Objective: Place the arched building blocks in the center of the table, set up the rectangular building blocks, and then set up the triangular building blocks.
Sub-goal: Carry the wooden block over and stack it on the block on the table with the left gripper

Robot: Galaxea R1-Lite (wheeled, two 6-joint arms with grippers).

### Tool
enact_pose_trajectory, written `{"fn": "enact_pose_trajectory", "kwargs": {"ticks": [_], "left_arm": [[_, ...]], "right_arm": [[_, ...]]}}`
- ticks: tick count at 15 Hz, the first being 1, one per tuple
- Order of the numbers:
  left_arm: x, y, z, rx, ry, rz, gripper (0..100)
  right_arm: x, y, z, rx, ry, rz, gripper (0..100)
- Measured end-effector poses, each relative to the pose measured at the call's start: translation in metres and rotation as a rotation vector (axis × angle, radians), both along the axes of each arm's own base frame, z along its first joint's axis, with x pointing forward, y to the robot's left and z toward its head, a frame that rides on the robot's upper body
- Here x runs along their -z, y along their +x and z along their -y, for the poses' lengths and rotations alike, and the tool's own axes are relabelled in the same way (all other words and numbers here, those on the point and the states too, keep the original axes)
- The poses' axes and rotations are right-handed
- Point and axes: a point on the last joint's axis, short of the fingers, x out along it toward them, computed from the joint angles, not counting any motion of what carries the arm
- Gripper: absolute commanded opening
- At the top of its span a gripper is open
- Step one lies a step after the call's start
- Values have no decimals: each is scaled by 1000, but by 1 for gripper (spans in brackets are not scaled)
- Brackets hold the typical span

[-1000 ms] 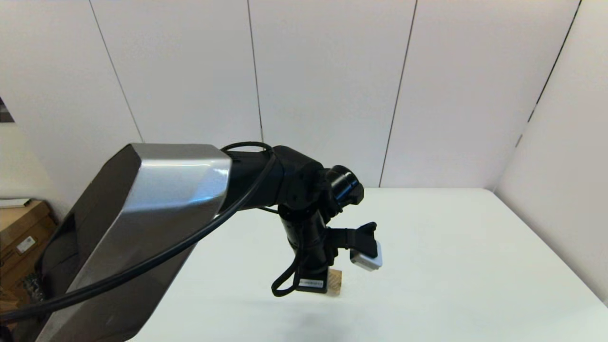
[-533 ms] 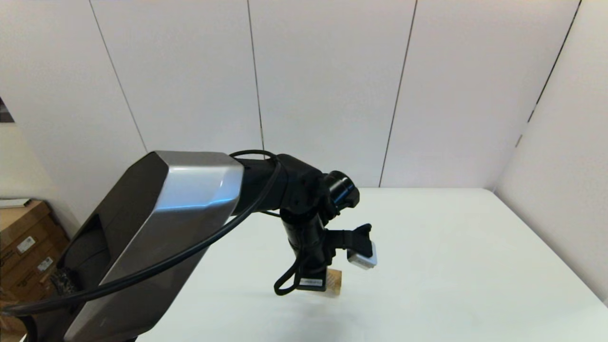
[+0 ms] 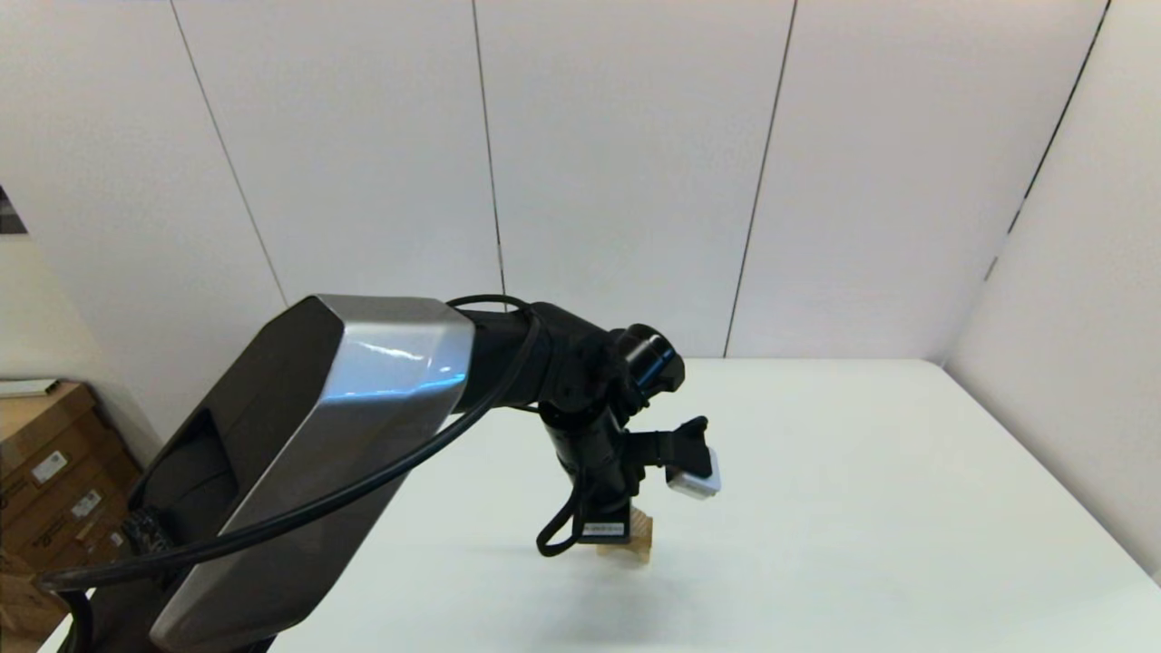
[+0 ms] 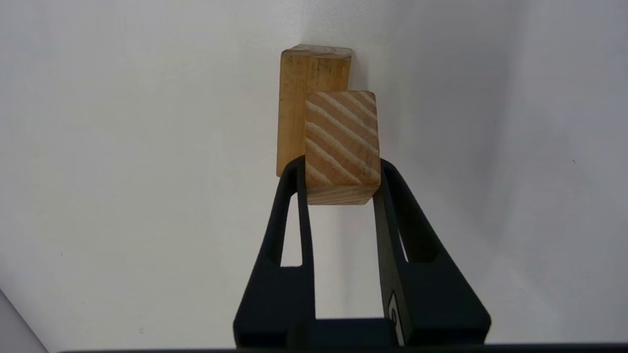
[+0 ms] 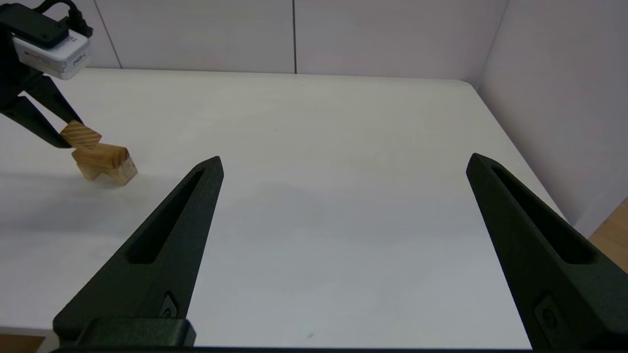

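Blocks meet mid-worktop [image 3: 862, 508]: your left hand [image 4: 342, 169], pinching the bar [image 4: 342, 142], has come lower since a second ago and now holds it against the arch [image 5: 105, 164]. Stacking looks near done. Your right hand [image 5: 343, 164] hangs spread, idle. No containers on the worktop.

No legible text anywhere.

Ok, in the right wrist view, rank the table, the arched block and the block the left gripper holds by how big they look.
1. table, by far the largest.
2. arched block.
3. held block, smallest, though the left gripper hides part of it, so this place is unsure.
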Motion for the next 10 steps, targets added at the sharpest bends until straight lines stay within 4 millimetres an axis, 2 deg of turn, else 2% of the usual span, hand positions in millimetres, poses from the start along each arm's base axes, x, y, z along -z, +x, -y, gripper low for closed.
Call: {"fn": "enact_pose_trajectory", "kwargs": {"ticks": [10], "left_arm": [[9, 9, 0, -12, -14, 14, 0]], "right_arm": [[0, 0, 0, 0, 0, 0, 100]]}}
